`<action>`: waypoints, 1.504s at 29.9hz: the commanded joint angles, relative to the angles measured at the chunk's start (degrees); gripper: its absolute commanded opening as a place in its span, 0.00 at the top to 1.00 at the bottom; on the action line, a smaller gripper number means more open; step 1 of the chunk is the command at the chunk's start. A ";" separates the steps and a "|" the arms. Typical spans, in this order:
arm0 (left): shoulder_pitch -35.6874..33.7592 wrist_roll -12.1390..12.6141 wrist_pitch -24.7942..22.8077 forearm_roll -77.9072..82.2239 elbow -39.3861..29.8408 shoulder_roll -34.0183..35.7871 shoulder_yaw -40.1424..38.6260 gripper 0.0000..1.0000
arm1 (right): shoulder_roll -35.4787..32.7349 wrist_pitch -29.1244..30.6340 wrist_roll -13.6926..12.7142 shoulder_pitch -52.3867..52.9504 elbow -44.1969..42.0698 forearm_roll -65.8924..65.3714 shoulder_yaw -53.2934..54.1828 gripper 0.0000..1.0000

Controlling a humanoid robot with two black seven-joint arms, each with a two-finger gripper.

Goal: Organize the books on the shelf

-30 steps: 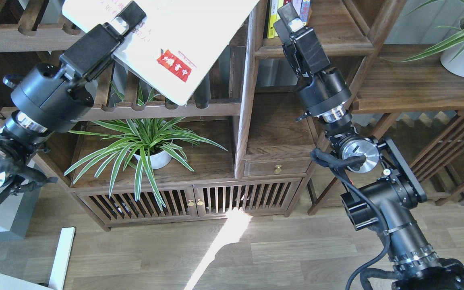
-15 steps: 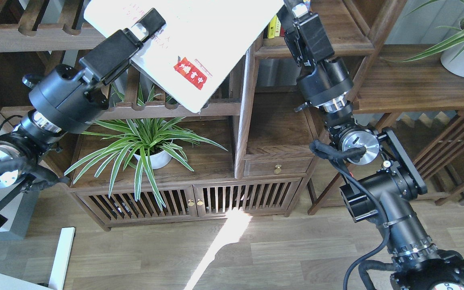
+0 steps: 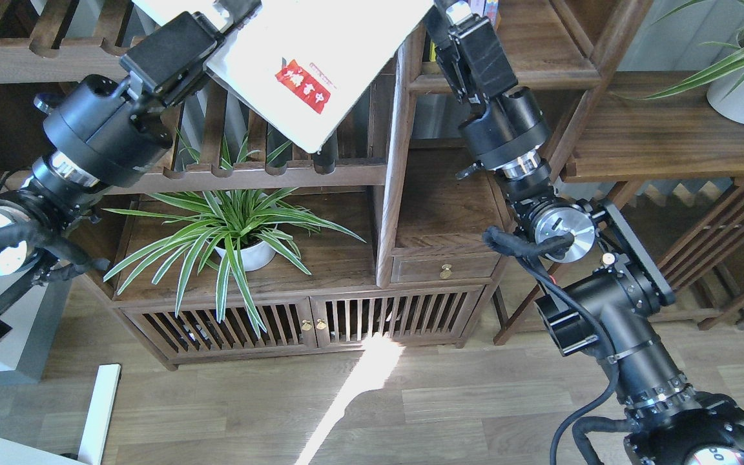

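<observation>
The thick white book (image 3: 301, 58) with the red label hung tilted high at the top of the view, gripped at its left edge by the left fingers (image 3: 233, 10), clamped on the cover. To shelve it well it probably needed turning upright first, then sliding spine-out into the narrow shelf (image 3: 527, 45) — beside the books (image 3: 485, 10) already there. The left arm reached up and rightward; the right fingers (image 3: 446, 8) sat at the shelf's front post — open or closed, I could not tell.
</observation>
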 commanded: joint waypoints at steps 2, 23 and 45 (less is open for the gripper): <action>-0.92 0.18 0.00 -1.17 0.49 0.07 1.94 1.00 | 0.00 0.05 0.28 0.02 0.13 0.00 -0.56 0.02; -4.70 1.77 0.00 -9.70 2.43 3.94 5.99 1.00 | 0.00 0.22 0.46 0.19 0.40 0.26 -0.56 0.02; -10.93 1.85 0.00 -11.54 3.04 3.41 10.47 1.00 | 0.00 0.13 0.46 1.25 0.40 0.88 -3.11 0.02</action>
